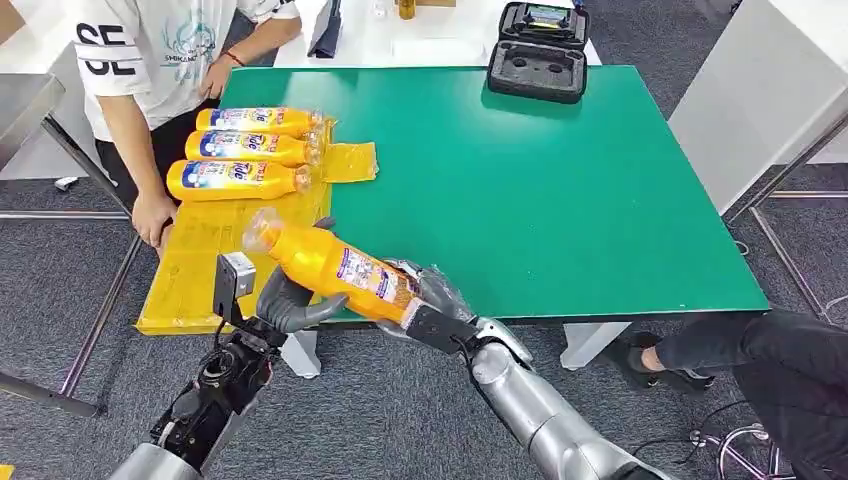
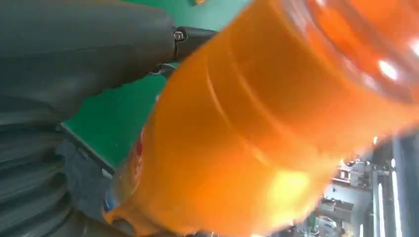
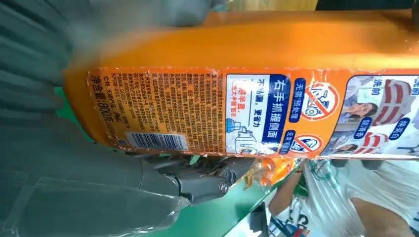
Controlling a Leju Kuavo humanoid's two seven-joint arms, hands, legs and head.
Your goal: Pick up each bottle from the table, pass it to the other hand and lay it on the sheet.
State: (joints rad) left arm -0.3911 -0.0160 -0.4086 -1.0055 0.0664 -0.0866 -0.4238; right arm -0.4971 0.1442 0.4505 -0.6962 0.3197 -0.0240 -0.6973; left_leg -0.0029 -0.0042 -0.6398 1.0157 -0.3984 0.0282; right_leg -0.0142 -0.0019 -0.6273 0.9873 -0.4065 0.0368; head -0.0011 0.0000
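Above the near edge of the green bench point(image 1: 560, 190), an orange bottle point(image 1: 335, 265) hangs in the air between the robot's two hands, tilted with its clear cap end up and toward the yellow sheet point(image 1: 205, 260). The right hand point(image 1: 430, 300) grasps the bottle's base end, its fingers point(image 3: 197, 180) wrapped under the printed label, as the right wrist view shows close up. The left hand point(image 1: 290, 300) sits just under the bottle's middle with its fingers point(image 1: 305, 310) curled up against the underside; whether they truly clasp it or merely touch it cannot be told (the left wrist view gives only a blurred orange wall with a dark finger point(image 2: 195, 37) beside it). Three more bottles point(image 1: 245, 150) lie on their sides in a row at the far end of the sheet, caps pointing toward the bench's middle, each touching or just beside the next. A small yellow piece point(image 1: 348, 162) lies beside their caps on the green surface. A person in a white shirt point(image 1: 150, 50) stands at the left side of the bench, one hand point(image 1: 152, 215) resting at the sheet's edge. An open black case point(image 1: 538, 50) sits at the far edge of the bench. Another person's dark-clad leg point(image 1: 760, 350) shows at the lower right, over the grey floor point(image 1: 400, 420).
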